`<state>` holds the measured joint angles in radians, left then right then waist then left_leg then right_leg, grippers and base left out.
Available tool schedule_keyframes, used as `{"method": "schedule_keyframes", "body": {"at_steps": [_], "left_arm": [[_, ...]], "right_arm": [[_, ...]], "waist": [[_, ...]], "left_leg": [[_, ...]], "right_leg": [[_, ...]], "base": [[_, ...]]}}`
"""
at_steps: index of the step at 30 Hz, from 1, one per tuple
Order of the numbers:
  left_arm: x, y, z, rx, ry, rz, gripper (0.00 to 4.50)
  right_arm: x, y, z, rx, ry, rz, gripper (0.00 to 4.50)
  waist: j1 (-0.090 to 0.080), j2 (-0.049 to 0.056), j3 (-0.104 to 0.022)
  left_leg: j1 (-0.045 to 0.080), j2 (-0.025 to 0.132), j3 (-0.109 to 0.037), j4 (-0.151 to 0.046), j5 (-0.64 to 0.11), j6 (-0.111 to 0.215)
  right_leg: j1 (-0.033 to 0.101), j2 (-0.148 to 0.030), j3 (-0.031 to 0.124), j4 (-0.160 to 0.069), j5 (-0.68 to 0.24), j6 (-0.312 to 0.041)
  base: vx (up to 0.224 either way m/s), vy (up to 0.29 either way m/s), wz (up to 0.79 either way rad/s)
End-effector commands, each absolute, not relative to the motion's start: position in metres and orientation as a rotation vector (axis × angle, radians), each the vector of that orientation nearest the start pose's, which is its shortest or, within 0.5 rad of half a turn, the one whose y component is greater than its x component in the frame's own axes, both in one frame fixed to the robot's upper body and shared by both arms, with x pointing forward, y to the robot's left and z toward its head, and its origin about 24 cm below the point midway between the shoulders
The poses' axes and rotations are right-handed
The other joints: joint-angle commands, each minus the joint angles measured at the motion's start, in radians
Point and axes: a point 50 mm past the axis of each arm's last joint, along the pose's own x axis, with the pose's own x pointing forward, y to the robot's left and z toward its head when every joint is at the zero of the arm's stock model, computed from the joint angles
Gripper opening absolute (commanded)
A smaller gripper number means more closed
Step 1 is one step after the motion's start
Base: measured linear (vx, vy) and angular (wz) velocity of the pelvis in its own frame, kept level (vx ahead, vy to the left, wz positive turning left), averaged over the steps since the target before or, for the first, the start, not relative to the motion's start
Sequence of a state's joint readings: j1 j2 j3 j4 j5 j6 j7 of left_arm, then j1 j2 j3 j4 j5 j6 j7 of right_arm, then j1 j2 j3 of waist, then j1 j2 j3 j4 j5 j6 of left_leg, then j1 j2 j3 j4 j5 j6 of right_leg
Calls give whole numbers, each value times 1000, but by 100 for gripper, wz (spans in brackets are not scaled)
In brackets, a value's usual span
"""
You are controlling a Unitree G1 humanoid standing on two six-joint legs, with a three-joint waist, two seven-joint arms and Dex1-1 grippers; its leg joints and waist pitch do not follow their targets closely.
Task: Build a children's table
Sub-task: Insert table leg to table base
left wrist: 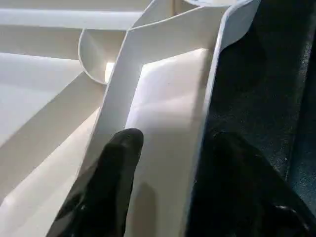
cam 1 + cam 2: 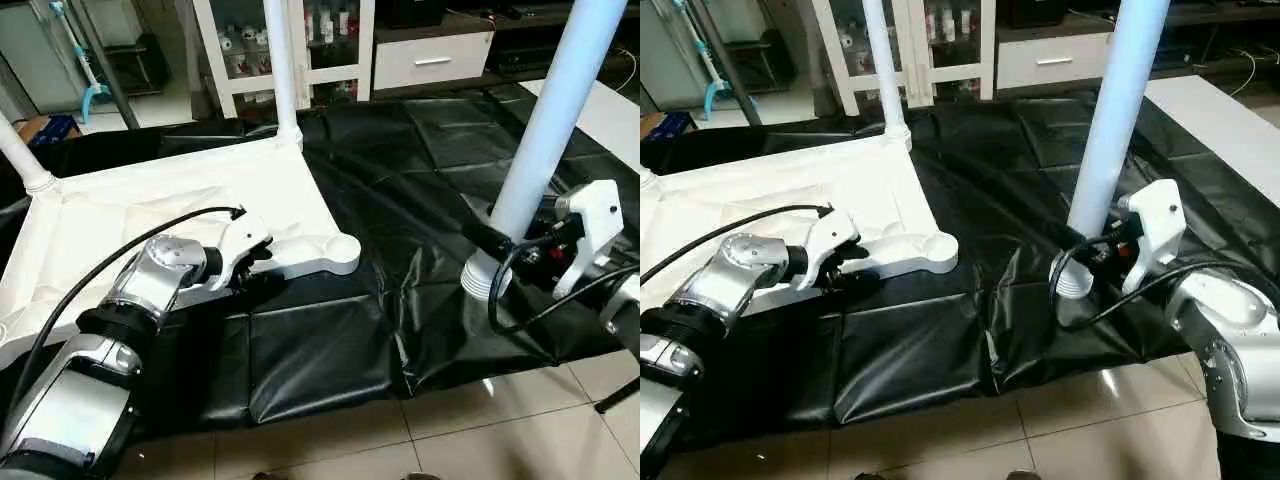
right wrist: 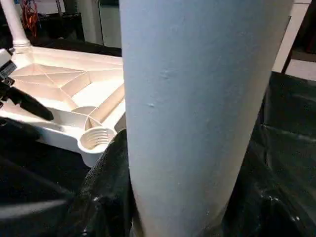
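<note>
The children's table top point(image 2: 150, 200) lies upside down on a black sheet point(image 2: 400, 180), ribs up. Two white legs stand screwed into it, one at the far corner point(image 2: 280, 60) and one at the left corner point(image 2: 22, 150). The near right corner socket point(image 2: 343, 250) is empty. My left gripper point(image 2: 262, 272) straddles the top's near rim just left of that socket, with one finger point(image 1: 116, 173) inside the rim and the other outside, closed on the wall. My right gripper point(image 2: 505, 245) is shut on a third leg point(image 2: 545, 130), held upright with its threaded end point(image 2: 478, 280) above the sheet.
A white glass-door cabinet point(image 2: 330, 40) and a white drawer unit point(image 2: 432, 60) stand behind the sheet. A white panel point(image 2: 610, 110) lies at the far right. Tiled floor point(image 2: 480, 430) runs along the sheet's near edge.
</note>
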<state>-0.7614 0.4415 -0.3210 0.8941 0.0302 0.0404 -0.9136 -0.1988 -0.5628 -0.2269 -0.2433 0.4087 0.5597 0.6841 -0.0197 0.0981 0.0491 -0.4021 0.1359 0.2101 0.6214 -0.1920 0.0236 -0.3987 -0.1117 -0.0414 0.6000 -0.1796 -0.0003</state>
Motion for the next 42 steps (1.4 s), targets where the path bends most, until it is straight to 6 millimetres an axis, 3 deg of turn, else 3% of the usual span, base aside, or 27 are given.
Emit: {"method": "schedule_keyframes", "body": {"at_steps": [1,15,25,26,30,31,32,35,37,38,39,40,41,42], "left_arm": [[357,178,64,549,503,-953,231],[353,178,60,609,579,-1048,122],[346,171,56,572,577,-1125,49],[345,170,54,571,580,-1133,43],[339,167,48,569,592,-1143,25],[337,166,44,571,602,-1146,13],[337,166,44,571,602,-1146,8],[325,163,32,578,644,-1173,4],[321,162,30,573,652,-1186,4],[317,159,31,557,643,-1200,4],[316,158,32,550,637,-1204,4],[314,155,33,539,625,-1214,4],[314,155,33,539,625,-1214,4],[308,147,37,531,596,-1250,4]], "right_arm": [[269,-227,149,-123,81,610,182],[270,-234,153,-121,66,595,182],[275,-236,155,175,49,651,182],[276,-235,156,218,44,667,182],[286,-237,157,312,28,646,182],[292,-237,158,350,30,627,182],[292,-237,158,350,30,627,182],[308,-233,160,490,41,601,182],[312,-228,160,500,63,616,182],[315,-223,158,506,83,645,182],[315,-221,158,508,90,657,182],[317,-217,158,515,100,676,182],[317,-217,158,515,100,676,182],[320,-210,151,530,136,705,182]], "waist": [[3,-21,-72],[3,-23,-70],[8,-23,-75],[9,-30,-75],[11,-29,-74],[12,-36,-74],[12,-31,-73],[8,-40,-74],[9,-37,-73],[11,-43,-75],[11,-42,-74],[10,-51,-73],[12,-48,-75],[12,-58,-70]], "left_leg": [[33,79,-47,-83,-240,61],[34,80,-48,-86,-267,46],[34,81,-45,-80,-202,79],[33,81,-44,-80,-199,81],[33,82,-43,-81,-195,74],[34,82,-42,-81,-189,71],[36,82,-41,-82,-194,62],[35,81,-43,-83,-196,47],[40,81,-40,-83,-206,39],[38,84,-41,-83,-190,38],[38,83,-39,-84,-182,42],[36,83,-37,-84,-174,47],[36,83,-38,-83,-169,49],[37,82,-35,-84,-175,52]], "right_leg": [[37,-46,26,-69,-175,-237],[37,-48,27,-70,-192,-244],[40,-49,25,-63,-127,-269],[40,-50,25,-64,-132,-270],[37,-49,24,-63,-163,-262],[36,-49,25,-62,-171,-260],[32,-49,25,-65,-190,-254],[34,-49,24,-62,-218,-249],[28,-48,26,-66,-232,-243],[32,-51,27,-61,-216,-240],[29,-48,27,-63,-212,-237],[29,-46,26,-61,-197,-237],[30,-47,27,-58,-188,-240],[25,-46,27,-64,-202,-237]], "base": [[0,0,0],[0,0,0],[0,0,0],[0,0,0],[0,0,0],[0,0,0],[0,0,0],[0,0,0],[0,0,0],[0,0,0],[0,0,0],[0,0,0],[0,0,0],[0,0,0]]}}
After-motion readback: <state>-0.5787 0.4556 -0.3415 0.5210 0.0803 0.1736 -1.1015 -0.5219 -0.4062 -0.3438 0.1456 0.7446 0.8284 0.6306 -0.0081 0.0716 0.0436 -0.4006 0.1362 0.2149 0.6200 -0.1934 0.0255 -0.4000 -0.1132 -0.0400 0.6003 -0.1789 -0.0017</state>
